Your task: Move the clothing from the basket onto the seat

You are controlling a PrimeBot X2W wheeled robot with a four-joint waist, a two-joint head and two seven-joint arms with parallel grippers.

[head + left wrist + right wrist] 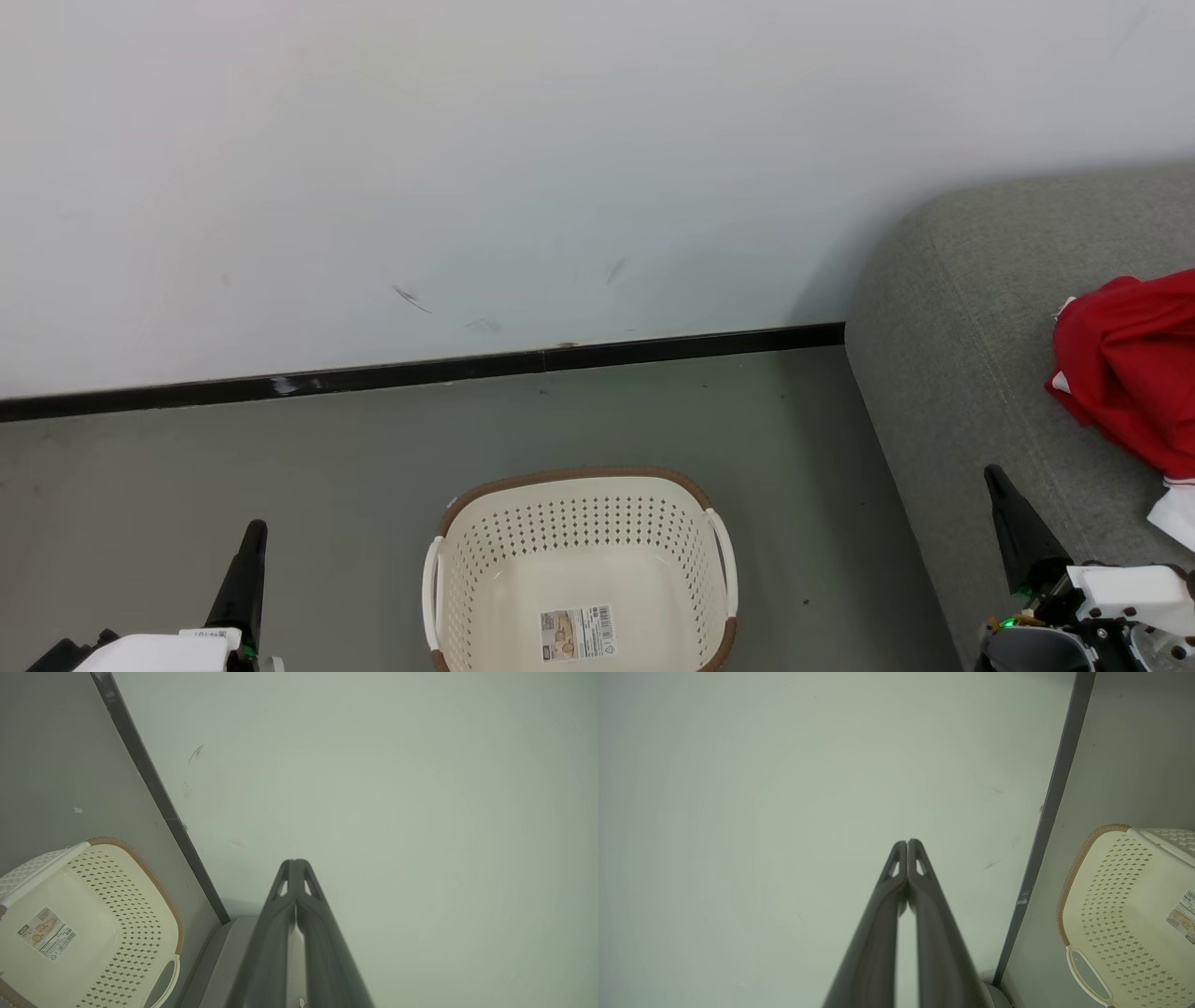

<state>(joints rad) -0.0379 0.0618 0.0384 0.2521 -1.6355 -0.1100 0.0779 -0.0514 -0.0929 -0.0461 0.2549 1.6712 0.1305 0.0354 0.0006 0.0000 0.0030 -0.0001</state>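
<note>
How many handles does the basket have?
2, both white, on the basket: the left handle on its left wall, the right handle on its right wall. The picture cuts off its near end, so another could hide there.

Head cam: I look forward and down from high up; cream perforated plastic basket (579,551) near bottom centre, pale wall (467,140) beyond. Left wrist cam: sights along left gripper (295,862) at wall, basket lower left. Right wrist cam: along right gripper (907,841), basket at right edge. All three share basket, black skirting strip (420,373), grey floor (280,467).
</note>
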